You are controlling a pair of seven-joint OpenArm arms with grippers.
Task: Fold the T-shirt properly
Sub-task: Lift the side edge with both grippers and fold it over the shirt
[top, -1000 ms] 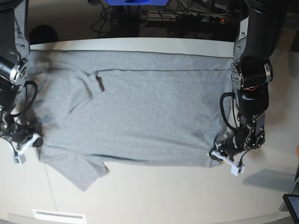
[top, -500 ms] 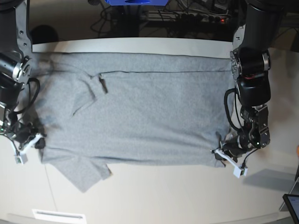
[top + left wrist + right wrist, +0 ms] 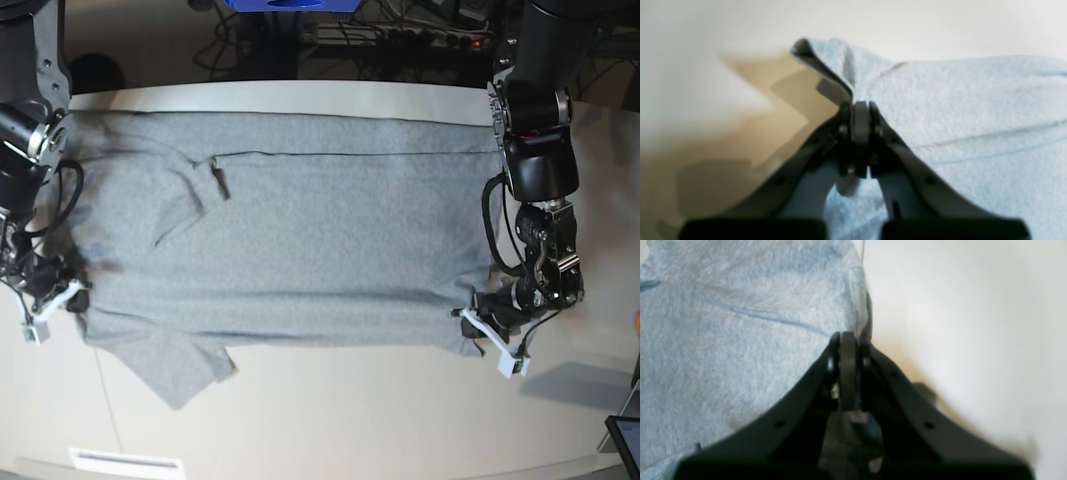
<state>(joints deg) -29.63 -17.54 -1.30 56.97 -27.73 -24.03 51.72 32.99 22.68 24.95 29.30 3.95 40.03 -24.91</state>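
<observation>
T-shirt (image 3: 300,235): a grey short-sleeved garment, lying spread across the far half of the table, its top edge running close along the table's far edge; plain side is facing up, no print showing.
T-shirt, sleeve (image 3: 160,360): one short sleeve is sticking out towards the table's near edge, on the base view's left.
T-shirt, creases: a folded flap and a long seam line are showing in the upper left part of the cloth in the base view.
Table (image 3: 350,420): pale, off-white surface, carrying the T-shirt; the near strip is lying bare in the base view.
Left gripper (image 3: 860,110): sitting at the garment's near corner on the base view's right; jaws are pressed together on a pinch of cloth, with a small peak of fabric standing up just beyond the tips in the left wrist view.
Right gripper (image 3: 848,340): sitting at the garment's edge on the base view's left, close to the table's left edge; jaws are closed together, pinching the rim of the cloth, with fabric lying to one side and bare table to the other in the right wrist view.
Tablet corner (image 3: 625,440): a dark flat device is peeking in at the table's near right corner in the base view.
</observation>
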